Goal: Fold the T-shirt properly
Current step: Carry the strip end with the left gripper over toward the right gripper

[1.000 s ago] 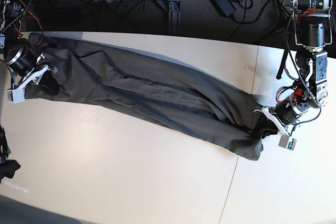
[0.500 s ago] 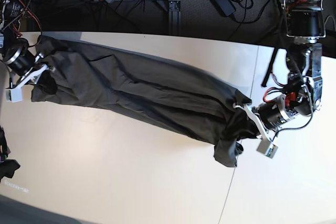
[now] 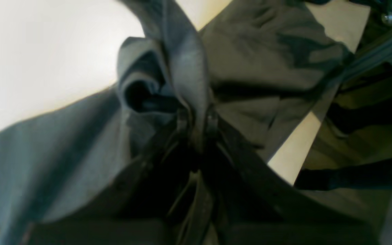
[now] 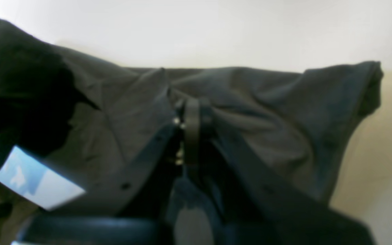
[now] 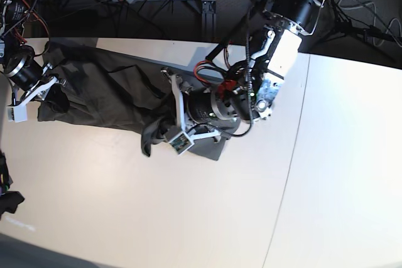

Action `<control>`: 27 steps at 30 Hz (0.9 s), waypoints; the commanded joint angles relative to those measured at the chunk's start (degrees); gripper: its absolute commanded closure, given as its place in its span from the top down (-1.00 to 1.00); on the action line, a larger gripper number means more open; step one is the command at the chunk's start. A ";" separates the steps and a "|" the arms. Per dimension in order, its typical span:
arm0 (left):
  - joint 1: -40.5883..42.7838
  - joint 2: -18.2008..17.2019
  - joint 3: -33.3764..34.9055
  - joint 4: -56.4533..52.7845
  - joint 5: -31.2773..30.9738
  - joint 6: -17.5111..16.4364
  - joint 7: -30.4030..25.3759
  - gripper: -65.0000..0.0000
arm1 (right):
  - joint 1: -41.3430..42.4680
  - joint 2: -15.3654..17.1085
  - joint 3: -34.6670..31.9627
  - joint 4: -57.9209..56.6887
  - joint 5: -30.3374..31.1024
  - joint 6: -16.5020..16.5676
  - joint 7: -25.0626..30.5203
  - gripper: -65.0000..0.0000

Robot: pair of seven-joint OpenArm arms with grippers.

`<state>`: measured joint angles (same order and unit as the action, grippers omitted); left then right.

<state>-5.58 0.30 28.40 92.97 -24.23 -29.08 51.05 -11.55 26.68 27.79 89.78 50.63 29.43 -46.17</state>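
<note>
T-shirt [image 5: 107, 101] lies bunched along my table's [image 5: 188, 218] far-left edge. At its left end my right fingers [image 5: 39, 89] pinch the cloth; toward the middle, my left fingers [image 5: 171, 108] clamp a gathered fold.

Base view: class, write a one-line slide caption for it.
Left gripper carries one T-shirt end across the table toward the right gripper.

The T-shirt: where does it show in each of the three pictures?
Base: T-shirt lies across the table's left half.
Left wrist: T-shirt fills the middle, bunched in shut jaws.
Right wrist: T-shirt spans the frame, pinched at center.
Shared landmark: the pale table.
</note>
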 commanded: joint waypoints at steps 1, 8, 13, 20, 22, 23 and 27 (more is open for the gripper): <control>-1.22 1.16 0.09 0.66 0.11 1.09 -1.92 -1.00 | 0.55 1.25 0.66 0.98 1.03 4.68 0.92 -1.00; -1.22 5.25 0.11 -2.73 1.86 1.40 -2.54 -1.00 | 0.55 1.25 0.66 0.98 1.03 4.68 0.92 -1.00; -1.20 6.51 1.46 -4.83 4.02 0.94 -6.10 -0.56 | 0.57 1.22 0.63 0.98 1.07 4.68 0.96 -1.00; -1.20 7.56 6.62 -4.81 6.29 1.01 -10.08 0.18 | 0.57 1.22 0.63 0.98 1.46 4.68 0.94 -1.00; -1.22 8.70 7.63 -4.81 6.36 1.03 -10.10 0.18 | 0.57 1.22 0.63 0.98 1.49 4.68 0.96 -1.00; -1.22 8.70 7.69 -4.79 6.38 1.03 -10.10 0.18 | 0.57 1.22 0.63 0.98 1.49 4.68 0.96 -1.00; -1.40 8.70 5.99 -3.56 10.99 1.05 -9.53 0.17 | 0.55 1.22 1.29 0.98 0.96 4.66 0.94 -1.00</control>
<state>-5.74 8.29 34.35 87.94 -12.36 -28.29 43.00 -11.57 26.65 28.34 89.78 50.83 29.41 -46.48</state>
